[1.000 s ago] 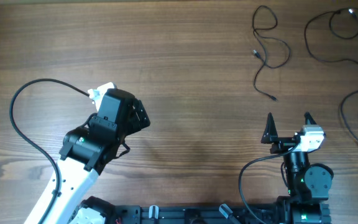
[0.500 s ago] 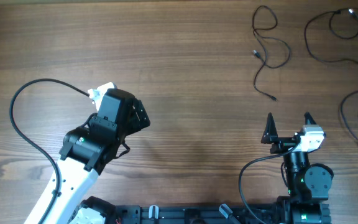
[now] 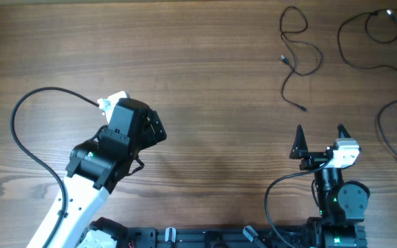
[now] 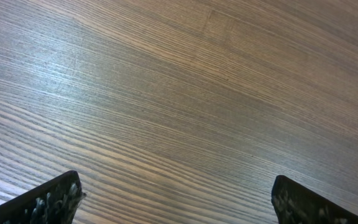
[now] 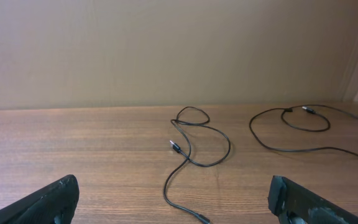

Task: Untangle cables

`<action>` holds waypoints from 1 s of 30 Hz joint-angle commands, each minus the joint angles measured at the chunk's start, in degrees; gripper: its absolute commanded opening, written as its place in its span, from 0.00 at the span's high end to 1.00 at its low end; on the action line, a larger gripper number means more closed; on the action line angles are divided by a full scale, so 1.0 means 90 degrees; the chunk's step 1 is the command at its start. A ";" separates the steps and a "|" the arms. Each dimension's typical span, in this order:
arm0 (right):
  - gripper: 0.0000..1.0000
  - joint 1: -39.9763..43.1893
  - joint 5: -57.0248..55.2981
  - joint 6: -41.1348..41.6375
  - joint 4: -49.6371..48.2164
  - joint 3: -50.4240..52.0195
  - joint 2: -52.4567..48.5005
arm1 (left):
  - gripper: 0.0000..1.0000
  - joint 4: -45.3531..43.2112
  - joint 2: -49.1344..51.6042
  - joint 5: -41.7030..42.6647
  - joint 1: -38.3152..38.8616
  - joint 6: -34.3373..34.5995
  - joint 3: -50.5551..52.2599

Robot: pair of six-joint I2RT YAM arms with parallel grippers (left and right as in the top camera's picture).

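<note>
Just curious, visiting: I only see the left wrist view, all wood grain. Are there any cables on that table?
Observer: Yes, three thin dark ones at the table's far right: first cable, second cable, third cable.
Operator: Tangled together?
Observer: No, each lies apart in its own loose loops.
Operator: Is the other arm holding one?
Observer: No, the right gripper stands open and empty, short of the first cable.

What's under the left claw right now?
Only bare wooden table shows beneath the open left claw. From overhead, the arm covers the tabletop under its wrist.
</note>
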State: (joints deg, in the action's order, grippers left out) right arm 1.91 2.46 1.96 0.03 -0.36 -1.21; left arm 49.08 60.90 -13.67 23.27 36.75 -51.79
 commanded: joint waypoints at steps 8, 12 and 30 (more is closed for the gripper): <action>0.00 -0.0027 -0.0107 0.0117 -0.0024 0.0005 0.0117 | 0.00 -0.0015 -0.0520 -0.0085 -0.0034 -0.0051 0.0005; 0.00 -0.0027 -0.0107 0.0119 -0.0024 0.0007 0.0117 | 0.00 -0.0015 -0.1268 -0.0083 -0.0034 -0.0049 0.0005; 0.00 -0.0027 -0.0107 0.0117 -0.0024 0.0007 0.0117 | 0.00 0.0019 -0.4940 -0.0085 -0.1615 -0.0051 0.0005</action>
State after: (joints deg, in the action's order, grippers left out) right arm 1.91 2.46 1.96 0.03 -0.36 -1.15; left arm 49.12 20.80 -13.85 10.39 36.75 -51.75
